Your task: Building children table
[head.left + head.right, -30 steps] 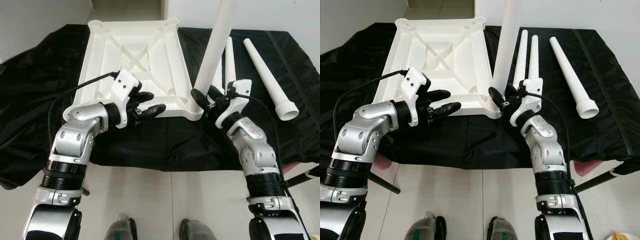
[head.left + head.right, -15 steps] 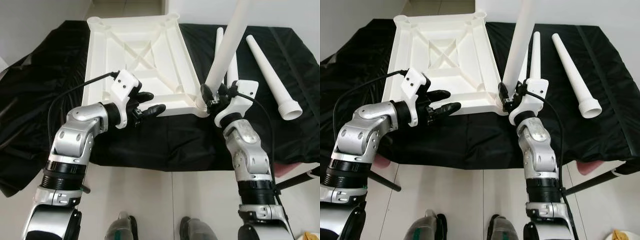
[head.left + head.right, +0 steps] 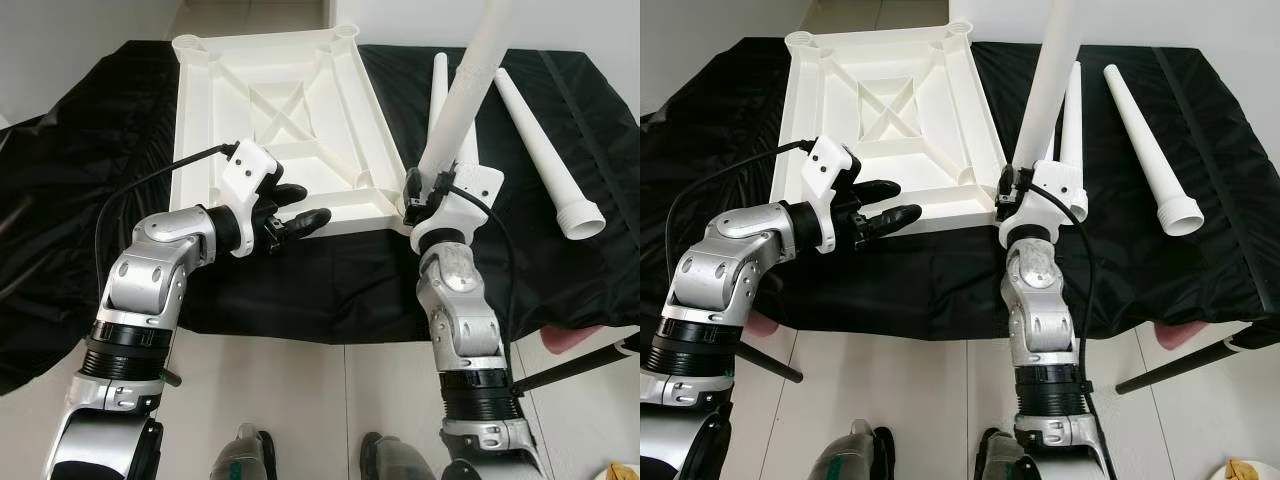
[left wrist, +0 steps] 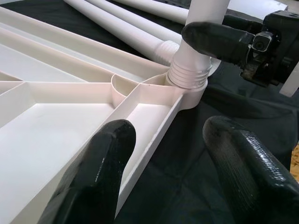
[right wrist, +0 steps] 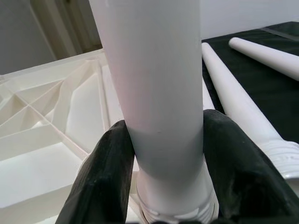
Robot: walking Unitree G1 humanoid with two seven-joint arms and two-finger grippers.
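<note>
A: Black cloth (image 3: 60,200) covering the work surface; white plastic table top (image 3: 270,110) lying upside down on it, ribbed underside facing up, near edge toward the robot.

B: At the left?

A: Left gripper (image 3: 300,208) hovering at the near edge of the table top, fingers (image 4: 98,172) spread apart and holding nothing, one finger over the rim, the other over the cloth just off the edge.

B: At the near right corner of the table top?

A: Corner socket (image 4: 189,91) receiving the threaded end of one white leg (image 3: 1052,70); thread rings showing just above the socket, leg rising steeply and leaning slightly to the right.

B: And holding it?

A: Right gripper (image 3: 1012,190) clamping that leg just above its threaded end, both fingers (image 5: 105,177) pressing against opposite sides of the tube.

B: Further right?

A: Two more legs (image 3: 438,95) lying side by side on the cloth, partly hidden behind the raised one, narrow tips pointing away from the robot. Fourth leg (image 3: 540,150) lying well apart from them, wide open end nearest the robot, narrow tip pointing away and to the left.

B: Below the cloth?

A: Pale tiled floor (image 3: 300,400) showing, with the robot's two feet (image 3: 245,455) at the lower edge.
</note>
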